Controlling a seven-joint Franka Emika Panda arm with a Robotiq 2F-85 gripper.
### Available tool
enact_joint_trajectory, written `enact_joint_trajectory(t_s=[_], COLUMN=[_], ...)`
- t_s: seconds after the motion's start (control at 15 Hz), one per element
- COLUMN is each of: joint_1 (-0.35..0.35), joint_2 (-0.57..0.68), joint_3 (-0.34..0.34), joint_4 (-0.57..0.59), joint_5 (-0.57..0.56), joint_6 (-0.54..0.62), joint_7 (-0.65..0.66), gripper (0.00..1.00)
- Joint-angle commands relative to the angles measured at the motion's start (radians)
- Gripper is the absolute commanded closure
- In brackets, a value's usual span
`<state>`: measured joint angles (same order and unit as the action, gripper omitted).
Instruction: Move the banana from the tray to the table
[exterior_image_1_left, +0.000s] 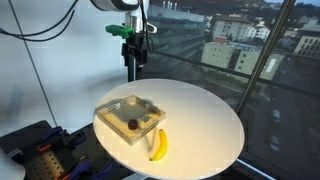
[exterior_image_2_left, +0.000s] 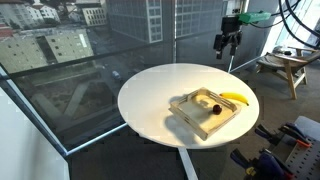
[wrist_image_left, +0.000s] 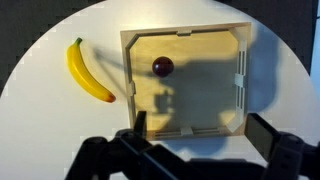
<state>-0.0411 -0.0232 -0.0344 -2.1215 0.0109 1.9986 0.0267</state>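
Note:
The yellow banana (exterior_image_1_left: 158, 145) lies on the white round table (exterior_image_1_left: 205, 120), just outside the tray (exterior_image_1_left: 113, 107) and beside one of its walls. It shows the same way in the other exterior view (exterior_image_2_left: 233, 98) and in the wrist view (wrist_image_left: 88, 72). The square tray (wrist_image_left: 200, 95) holds only a small dark round fruit (wrist_image_left: 162, 66). My gripper (exterior_image_1_left: 133, 40) hangs high above the table's far edge, apart from both, open and empty. Its fingers (wrist_image_left: 200, 135) frame the tray's near wall in the wrist view.
Large windows with a city outside surround the table (exterior_image_2_left: 150, 95). A wooden armchair (exterior_image_2_left: 283, 66) stands behind the table. Dark equipment (exterior_image_1_left: 35, 150) sits low beside the table.

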Motion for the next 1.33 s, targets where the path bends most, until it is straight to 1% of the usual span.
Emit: enact_joint_trajectory(t_s=[0.0, 0.8, 1.27], joint_1=[0.004, 0.023, 0.032], joint_2=[-0.041, -0.107, -0.148], joint_3=[0.001, 0.018, 0.024], joint_4=[-0.007, -0.015, -0.021], joint_5=[0.014, 0.013, 0.014], joint_6=[-0.027, -0.033, -0.061], joint_7=[0.000, -0.005, -0.009], gripper=[0.00, 0.00, 0.00])
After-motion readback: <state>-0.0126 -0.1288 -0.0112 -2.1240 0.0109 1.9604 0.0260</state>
